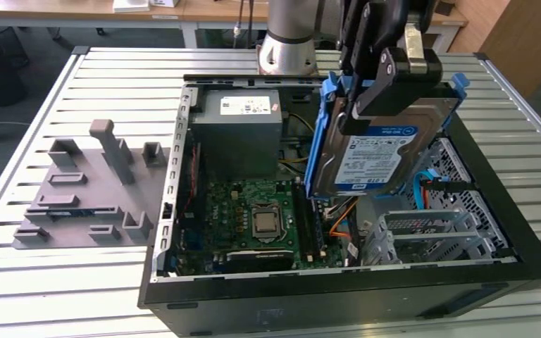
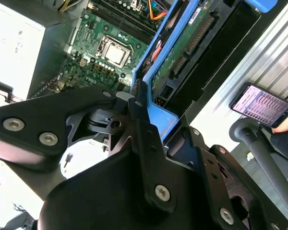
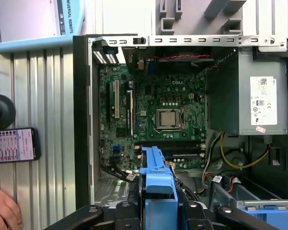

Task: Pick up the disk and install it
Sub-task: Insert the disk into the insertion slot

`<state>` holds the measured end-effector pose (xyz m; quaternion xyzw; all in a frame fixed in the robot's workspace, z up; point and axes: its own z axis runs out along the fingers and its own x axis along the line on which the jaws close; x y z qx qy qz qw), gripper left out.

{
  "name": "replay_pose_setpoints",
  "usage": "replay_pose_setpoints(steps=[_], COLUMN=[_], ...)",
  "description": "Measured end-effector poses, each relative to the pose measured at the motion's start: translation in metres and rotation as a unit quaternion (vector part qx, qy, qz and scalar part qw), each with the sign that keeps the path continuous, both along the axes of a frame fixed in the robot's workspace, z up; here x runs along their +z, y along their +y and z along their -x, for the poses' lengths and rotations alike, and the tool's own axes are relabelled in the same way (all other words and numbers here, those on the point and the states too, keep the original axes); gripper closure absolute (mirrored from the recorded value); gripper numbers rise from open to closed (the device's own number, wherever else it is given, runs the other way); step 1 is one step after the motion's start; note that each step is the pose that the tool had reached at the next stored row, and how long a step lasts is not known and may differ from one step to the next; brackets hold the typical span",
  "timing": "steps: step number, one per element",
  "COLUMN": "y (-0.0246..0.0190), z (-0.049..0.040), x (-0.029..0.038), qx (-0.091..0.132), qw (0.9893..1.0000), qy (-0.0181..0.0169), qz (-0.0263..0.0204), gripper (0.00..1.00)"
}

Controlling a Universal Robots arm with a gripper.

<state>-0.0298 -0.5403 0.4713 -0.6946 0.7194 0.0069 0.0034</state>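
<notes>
The disk [image 1: 376, 156], a silver hard drive with a white-and-blue label in a bright blue carrier frame, hangs tilted on edge above the right half of the open computer case [image 1: 172, 211]. My gripper [image 1: 382, 98] is shut on its upper end, black fingers clamped on both faces. In the second wrist view the fingers [image 2: 138, 98] pinch the blue frame [image 2: 158, 117], and the green motherboard lies beyond it. In the first wrist view the blue frame [image 3: 156, 177] points down into the case near the motherboard's edge.
Inside the case are a grey power-supply box [image 1: 242, 130], the green motherboard [image 1: 256, 211] and a silver perforated cage [image 1: 439, 232] under the disk. A grey slotted fixture [image 1: 82, 190] lies on the exterior view's left. A phone [image 3: 12, 143] and a hand [image 3: 2, 211] are beside the case.
</notes>
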Motion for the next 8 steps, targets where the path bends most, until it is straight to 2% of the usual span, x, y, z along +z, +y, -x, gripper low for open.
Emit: replay_pose_setpoints(steps=[8], y=[0.0000], z=[-0.0005], x=[0.0000], qx=[0.000], qw=[1.0000], qy=[0.0000], qz=[0.0000], gripper=[0.64])
